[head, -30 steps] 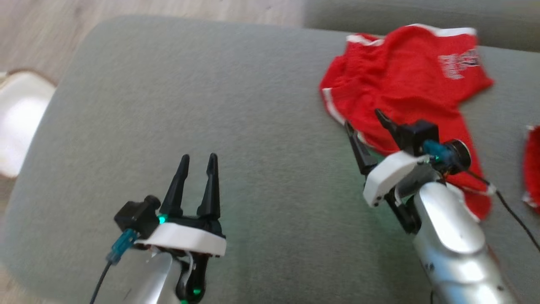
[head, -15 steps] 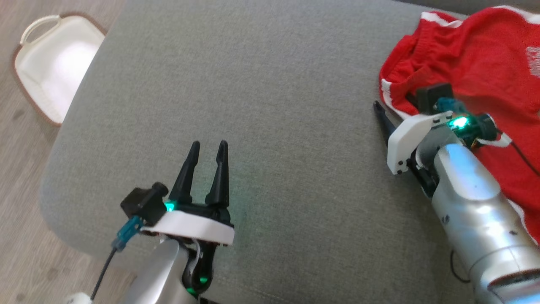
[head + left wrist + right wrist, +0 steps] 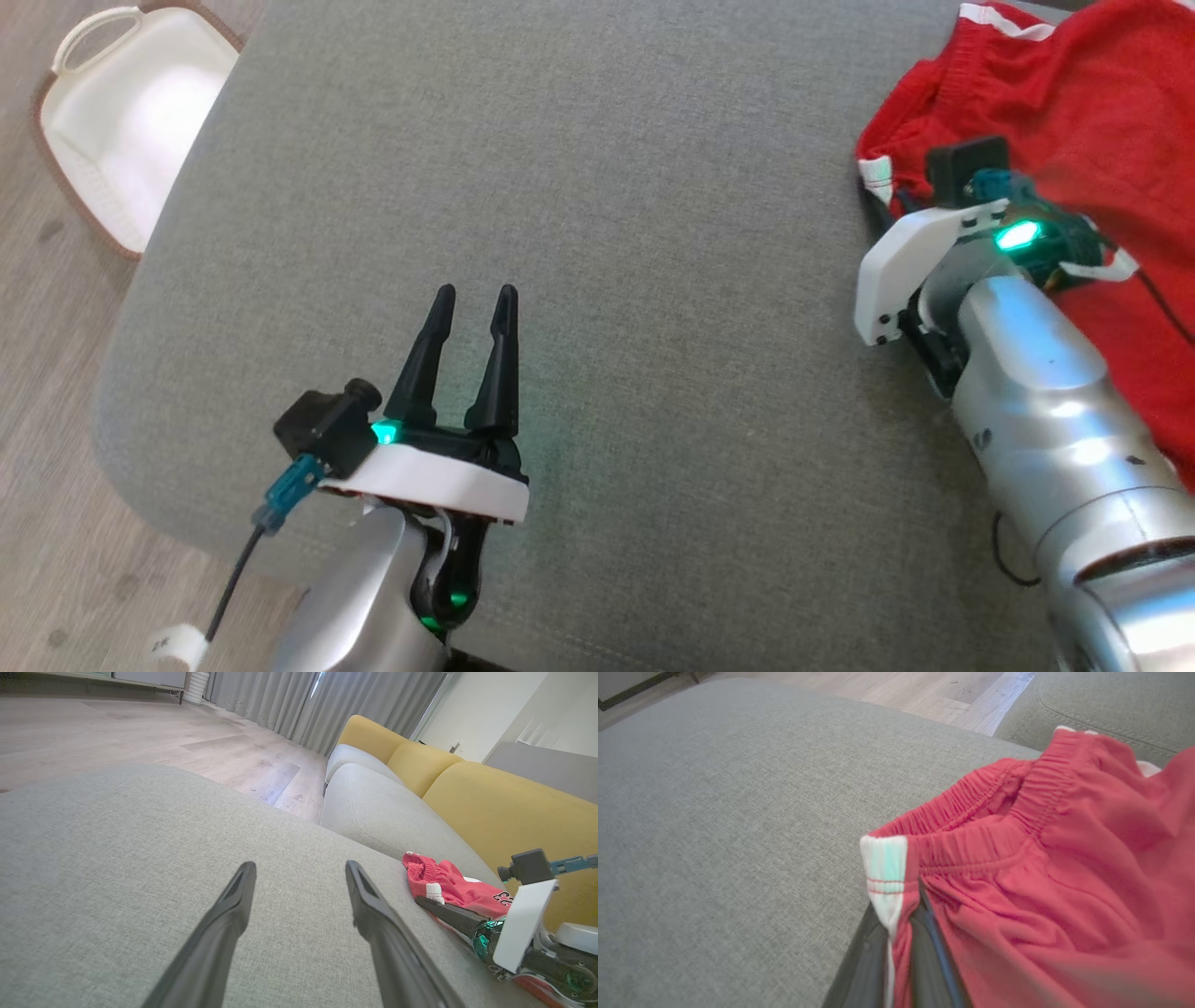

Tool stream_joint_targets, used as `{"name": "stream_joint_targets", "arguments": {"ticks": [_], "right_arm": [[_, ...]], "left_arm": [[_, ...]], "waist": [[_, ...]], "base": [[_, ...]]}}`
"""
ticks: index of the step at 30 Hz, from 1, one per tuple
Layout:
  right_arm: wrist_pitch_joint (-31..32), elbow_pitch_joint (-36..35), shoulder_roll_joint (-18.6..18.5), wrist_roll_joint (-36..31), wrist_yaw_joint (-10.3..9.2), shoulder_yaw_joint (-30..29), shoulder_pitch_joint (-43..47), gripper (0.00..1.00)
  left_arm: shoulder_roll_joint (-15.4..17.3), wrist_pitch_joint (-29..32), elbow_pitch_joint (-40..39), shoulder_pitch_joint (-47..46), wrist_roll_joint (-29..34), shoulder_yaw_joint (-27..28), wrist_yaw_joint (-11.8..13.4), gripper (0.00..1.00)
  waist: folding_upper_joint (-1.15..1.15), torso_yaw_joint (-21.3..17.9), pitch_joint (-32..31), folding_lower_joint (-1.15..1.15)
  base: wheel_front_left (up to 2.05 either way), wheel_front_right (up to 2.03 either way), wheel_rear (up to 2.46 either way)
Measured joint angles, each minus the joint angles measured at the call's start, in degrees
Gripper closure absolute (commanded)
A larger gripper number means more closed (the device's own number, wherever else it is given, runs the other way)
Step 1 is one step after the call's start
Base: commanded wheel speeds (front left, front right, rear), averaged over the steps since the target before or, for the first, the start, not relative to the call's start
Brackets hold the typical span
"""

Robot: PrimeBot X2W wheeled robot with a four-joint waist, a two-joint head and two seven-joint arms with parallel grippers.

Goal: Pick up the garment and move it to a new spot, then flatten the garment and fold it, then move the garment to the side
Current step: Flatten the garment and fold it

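Grey cushion [image 3: 653, 187], red garment [image 3: 1074, 103] gripped at its left side.
White basket [image 3: 131, 112] sits on the wood floor [image 3: 37, 373] off the cushion's rounded left corner. The left gripper [image 3: 476, 294] hovers over broad bare fabric, jaws spread wide and empty. The right gripper [image 3: 899, 933] is pinched closed on the garment's waistband corner, at the white stripe [image 3: 883, 868]. A black number [image 3: 501, 899] on the garment looks like 23.

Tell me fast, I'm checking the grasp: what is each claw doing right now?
Left claw: open, holding nothing.
Right claw: shut on the red garment.
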Motion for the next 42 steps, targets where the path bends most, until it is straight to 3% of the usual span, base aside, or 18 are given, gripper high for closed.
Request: {"name": "stream_joint_targets", "arguments": {"ticks": [4,8,14,20,22,33,42], "right_arm": [[-1.0,-0.9,0.4,6.3,0.0,6.0,0.8,1.0],[0.4,-9.3,0.8,17.9,-0.01,18.5,4.9,1.0],[3.0,-17.6,1.1,29.9,0.0,34.4,7.0,1.0],[3.7,-24.9,-1.7,39.9,0.0,48.1,7.8,1.0],[2.7,-25.1,-2.7,41.0,0.0,50.6,7.6,0.0],[-4.0,-20.4,-3.2,44.9,-0.01,53.7,6.8,0.0],[-9.1,-16.6,-6.8,44.5,0.0,48.9,6.4,0.0]], "left_arm": [[0.0,0.0,0.3,0.0,0.0,0.0,0.0,0.0],[0.0,0.0,0.8,0.0,0.1,0.1,0.0,0.0],[0.0,0.0,1.3,0.1,0.7,0.4,0.0,0.0],[0.0,0.0,1.6,0.8,2.2,1.6,0.0,0.0],[0.0,0.0,1.6,1.6,2.6,2.5,0.0,0.0],[0.0,0.0,1.6,4.0,4.2,6.7,0.0,0.0],[0.0,0.0,1.0,6.9,5.5,9.1,0.0,0.0]], "waist": [[0.0,-0.7,-0.7,0.0],[0.0,-1.4,-1.6,-0.01],[0.0,-2.8,-3.4,-0.01],[0.0,-4.4,-5.8,-0.01],[0.0,-5.2,-6.6,-0.01],[0.0,-10.5,-10.6,-0.01],[0.0,-14.3,-14.5,-0.01]], "base": [[0.0,0.0,0.0],[0.0,0.0,0.0],[0.0,0.0,0.0],[0.0,0.0,0.0],[0.0,0.0,0.0],[0.0,0.0,0.0],[0.0,0.0,0.0]]}}
